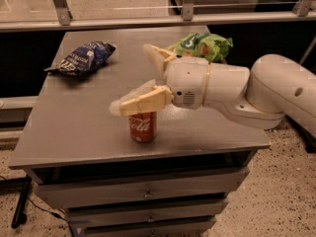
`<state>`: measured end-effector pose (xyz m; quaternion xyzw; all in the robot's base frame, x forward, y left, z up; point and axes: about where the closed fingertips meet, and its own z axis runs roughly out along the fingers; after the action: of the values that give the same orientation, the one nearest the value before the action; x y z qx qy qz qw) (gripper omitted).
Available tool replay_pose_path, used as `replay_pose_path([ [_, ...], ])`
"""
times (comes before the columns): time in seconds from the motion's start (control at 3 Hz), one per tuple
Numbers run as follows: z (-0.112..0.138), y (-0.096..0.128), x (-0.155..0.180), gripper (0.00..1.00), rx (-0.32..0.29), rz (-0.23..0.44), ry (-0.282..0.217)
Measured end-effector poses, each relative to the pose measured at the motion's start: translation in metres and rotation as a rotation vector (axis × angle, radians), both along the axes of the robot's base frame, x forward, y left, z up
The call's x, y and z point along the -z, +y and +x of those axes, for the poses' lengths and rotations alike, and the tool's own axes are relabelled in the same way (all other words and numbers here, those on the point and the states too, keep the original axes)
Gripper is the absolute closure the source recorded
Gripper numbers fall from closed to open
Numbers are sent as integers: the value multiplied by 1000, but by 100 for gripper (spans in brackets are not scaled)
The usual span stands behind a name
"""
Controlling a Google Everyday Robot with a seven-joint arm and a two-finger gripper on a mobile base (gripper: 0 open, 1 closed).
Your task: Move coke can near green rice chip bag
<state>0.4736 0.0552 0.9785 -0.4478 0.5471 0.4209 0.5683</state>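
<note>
Grey tabletop (74,132): coke can (143,126) at 6 o'clock, green rice chip bag (202,46) at 1 o'clock. The gripper (132,78) hangs over the can, jaws wide.

The small red aluminium coke can (143,128) with white script stands upright near the front edge of the grey table (69,132). Its top is hidden behind the lower of the wide-spread fingers (143,100) of the gripper (131,78) just above it. The wrinkly, bright green rice chip bag (205,44) lies at the table's far edge, well apart from the can.
</note>
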Motion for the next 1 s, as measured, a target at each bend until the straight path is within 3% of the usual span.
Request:
replay_pose_path([
  [0.33, -8, 11, 7, 0, -28, 45, 14],
  [1.0, -7, 4, 36, 0, -36, 36, 24],
])
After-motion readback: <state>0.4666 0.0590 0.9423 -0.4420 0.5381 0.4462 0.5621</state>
